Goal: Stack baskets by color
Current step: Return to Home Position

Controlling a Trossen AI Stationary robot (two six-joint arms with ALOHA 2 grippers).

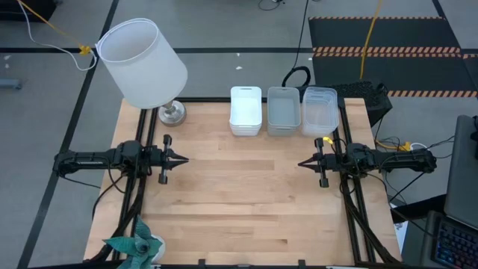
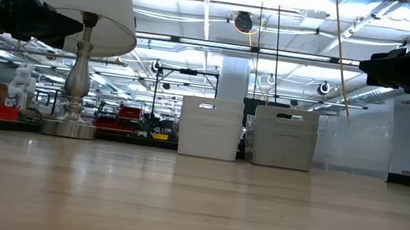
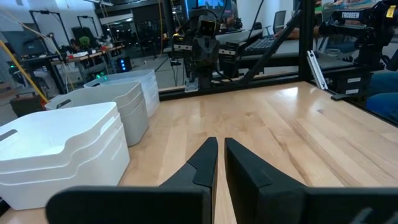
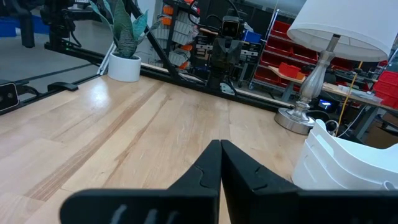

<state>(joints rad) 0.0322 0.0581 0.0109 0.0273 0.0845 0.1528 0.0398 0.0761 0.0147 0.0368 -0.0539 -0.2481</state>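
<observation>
Hovering both arms level above the table (image 1: 239,213), with the tips pointing at each other across the middle.

Left gripper (image 1: 184,158): it is sitting at 9 o'clock of the tabletop. In the left wrist view its fingers (image 3: 205,163) are lying almost together with only a thin slit between them, and they are gripping nothing.

Right gripper (image 1: 302,163): it is sitting at 3 o'clock, well apart from the left one. In the right wrist view its fingers (image 4: 208,165) are pressing tip to tip and are likewise holding nothing.

Baskets: all of them are standing in three stacks in a row along the far edge, running from 12 toward 1 o'clock.
- The white stack (image 1: 246,110) is standing at 12 o'clock.
- The grey stack (image 1: 284,110) is standing just beside it, on the side toward 1 o'clock.
- The clear stack (image 1: 320,110) is standing at 1 o'clock, close against the grey one. It is the stack nearest my right arm.

From the low view the white and grey stacks are showing about equal height. I cannot count the clear one there.

Neither gripper is touching any stack, and both are well clear of the row.

Other items: a lamp (image 1: 142,63) is standing at 11 o'clock, its shade overhanging the table corner. A plant (image 1: 134,245) is sitting at 7 o'clock by the near edge.
</observation>
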